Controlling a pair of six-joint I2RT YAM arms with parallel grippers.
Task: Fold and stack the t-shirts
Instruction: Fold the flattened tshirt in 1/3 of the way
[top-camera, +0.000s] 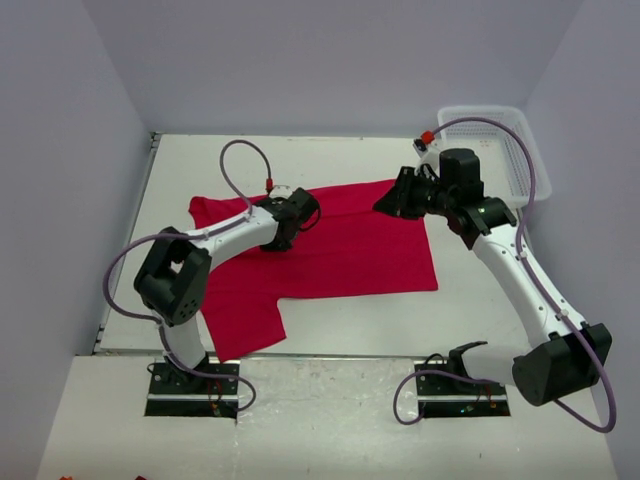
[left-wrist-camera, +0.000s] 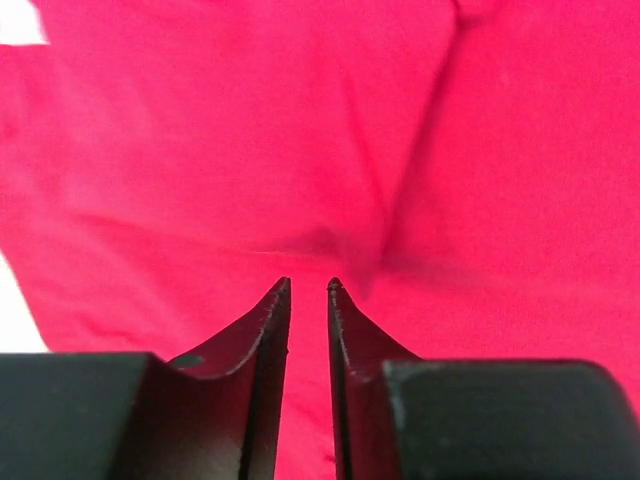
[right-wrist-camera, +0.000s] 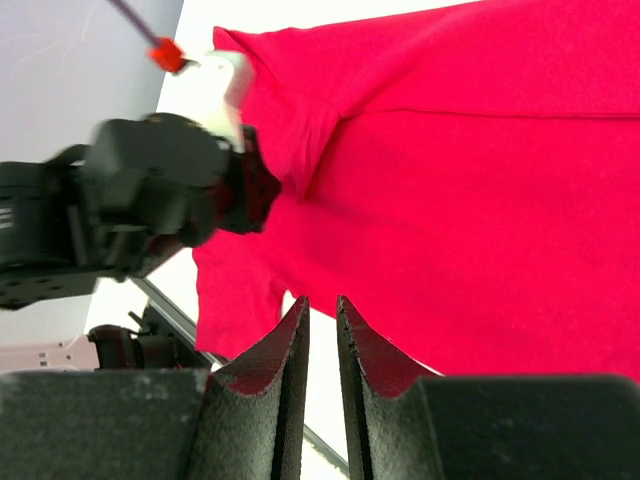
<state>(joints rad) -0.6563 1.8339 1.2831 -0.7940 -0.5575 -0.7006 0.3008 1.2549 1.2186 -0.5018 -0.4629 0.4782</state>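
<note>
Top external: red t-shirt (top-camera: 360, 250) flat on white table (top-camera: 330, 160)

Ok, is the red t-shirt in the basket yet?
No, the red t-shirt lies spread on the table, apart from the white mesh basket at the far right.

I see one red t-shirt (top-camera: 340, 250) lying on the table (top-camera: 200, 165) at frame centre. Part of it extends toward the lower left, partly covered by the left arm. The left gripper (top-camera: 303, 213) is over the shirt's upper-left area. The right gripper (top-camera: 393, 203) is at the shirt's upper-right corner. A white mesh basket (top-camera: 520, 160) stands at the upper right, apart from the shirt.
</note>
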